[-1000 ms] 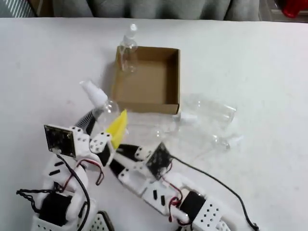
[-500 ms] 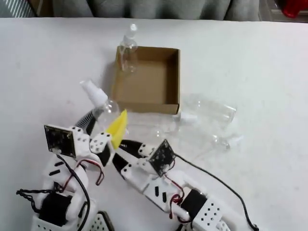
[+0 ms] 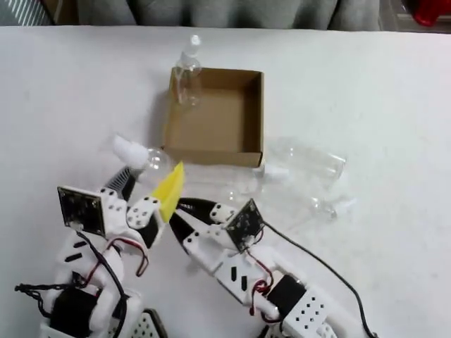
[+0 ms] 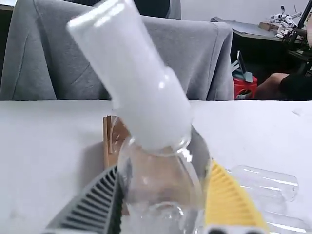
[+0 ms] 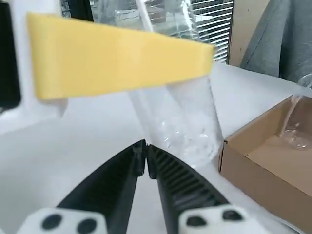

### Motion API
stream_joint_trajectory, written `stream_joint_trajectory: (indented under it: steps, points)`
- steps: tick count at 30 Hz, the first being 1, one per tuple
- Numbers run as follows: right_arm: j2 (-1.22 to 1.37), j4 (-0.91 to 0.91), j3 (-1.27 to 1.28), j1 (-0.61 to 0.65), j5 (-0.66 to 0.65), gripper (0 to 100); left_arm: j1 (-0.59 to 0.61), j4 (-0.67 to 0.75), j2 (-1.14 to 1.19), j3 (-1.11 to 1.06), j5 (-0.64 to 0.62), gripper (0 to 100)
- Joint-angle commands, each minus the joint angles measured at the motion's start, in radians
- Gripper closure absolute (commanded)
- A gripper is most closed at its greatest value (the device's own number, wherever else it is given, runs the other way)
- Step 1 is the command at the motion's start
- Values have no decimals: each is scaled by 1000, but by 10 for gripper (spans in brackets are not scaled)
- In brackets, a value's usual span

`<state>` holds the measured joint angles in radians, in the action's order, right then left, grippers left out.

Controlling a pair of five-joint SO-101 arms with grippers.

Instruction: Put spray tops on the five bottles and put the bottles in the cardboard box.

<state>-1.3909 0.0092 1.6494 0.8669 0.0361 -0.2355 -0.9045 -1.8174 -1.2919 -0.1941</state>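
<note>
Left gripper, lower left of the high view: clamps a clear bottle round its rounded shoulder, grey finger on one side, yellow finger on the other. Holds it tilted, with a white spray top already seated and pointing toward the upper left of the frame. Sits just short of the lower left corner of the cardboard box, with that corner's wall between the held bottle and the box floor.

Right gripper, lower centre of the high view: pinched together on nothing, black fingertips meeting. Points up and left at the held bottle, tips just beside its clear body and close to the yellow finger; touching the bottle or not, cannot tell.

Cardboard box, upper centre: open and brown. Contains one capped bottle leaning in the upper left corner, its spray top poking past the rim.

Right of the box's lower right corner, on the white table: at least two more clear bottles on their sides, one higher in the frame and one lower. Outlines overlap and are hard to separate. A white cap lies just beside the box corner. All of this lies beyond the right arm, and the capped bottle's clear body reaches left along the box to near the held bottle.

Along the top edge: grey upholstery; a red object in the upper right corner.
</note>
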Motion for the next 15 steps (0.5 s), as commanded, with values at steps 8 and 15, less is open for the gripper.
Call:
stream_joint_trajectory:
  steps: [8,15]
  points:
    - [-1,133,-87,-50,-9,983,61,160,-13,-63,12,980]
    - [-2,340,-114,-140,-127,983,74,233,-7,-83,63,980]
